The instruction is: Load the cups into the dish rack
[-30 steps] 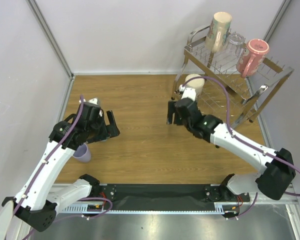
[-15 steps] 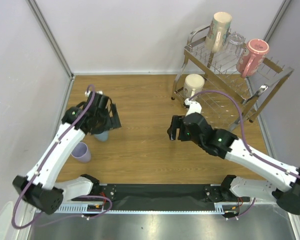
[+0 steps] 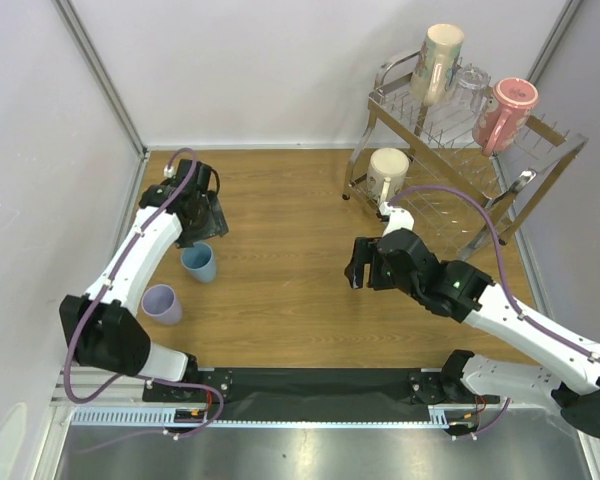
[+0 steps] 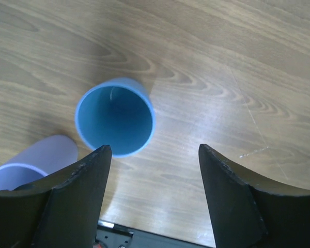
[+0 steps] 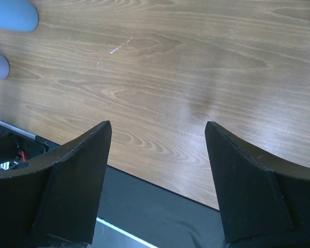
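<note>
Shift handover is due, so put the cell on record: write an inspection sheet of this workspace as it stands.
Surface: wooden tabletop, no spill seen.
Job's things: dish rack far right; beige mug, clear glass and pink mug on its upper tier; white mug at its lower tier's left end; light-blue tumbler and lavender tumbler upright on the tabletop.
Clutter: nothing seen.
Pincers: left pincer open, empty, above the light-blue tumbler; right pincer open, empty, over bare wood.
Cables: left purple cable and right purple cable run along their arms; no snag seen.
Surroundings: pale wall panels on three sides; black strip at the near edge.
</note>
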{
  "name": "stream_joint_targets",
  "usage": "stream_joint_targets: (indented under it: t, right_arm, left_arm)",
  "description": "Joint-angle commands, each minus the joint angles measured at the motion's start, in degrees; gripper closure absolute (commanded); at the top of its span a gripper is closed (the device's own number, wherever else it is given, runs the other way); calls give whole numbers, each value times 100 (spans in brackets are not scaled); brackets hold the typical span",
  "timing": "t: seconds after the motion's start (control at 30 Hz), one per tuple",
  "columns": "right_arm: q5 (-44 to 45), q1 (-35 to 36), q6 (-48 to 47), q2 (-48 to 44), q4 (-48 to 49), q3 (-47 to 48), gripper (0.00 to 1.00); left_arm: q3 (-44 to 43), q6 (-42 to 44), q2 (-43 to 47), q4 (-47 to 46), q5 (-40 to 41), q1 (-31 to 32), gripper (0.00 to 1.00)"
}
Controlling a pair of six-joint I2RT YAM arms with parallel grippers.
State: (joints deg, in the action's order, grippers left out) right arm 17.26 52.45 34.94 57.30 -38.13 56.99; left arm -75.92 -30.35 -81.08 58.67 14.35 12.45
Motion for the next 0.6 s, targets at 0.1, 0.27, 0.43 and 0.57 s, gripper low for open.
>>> stream_joint_targets:
  t: [0.1,0.27,0.43,0.57]
  right_arm:
    - [-38,-15,109,-342,-572,391,22]
    - [58,-15,390,-850,-1002,462,22]
    - [287,-41,558,-1220,-1328,778,22]
    - [427,-33,646,-1361,-1478,1041,22]
  left_arm:
    - [261,-111,-311,-549,-55,-14,28]
    - [665,-278,-312,-760,120,-23,31]
    - [886,-182,-443,-989,226,-32,31]
    - [1009,-208,-637,-1103,130,-111,31]
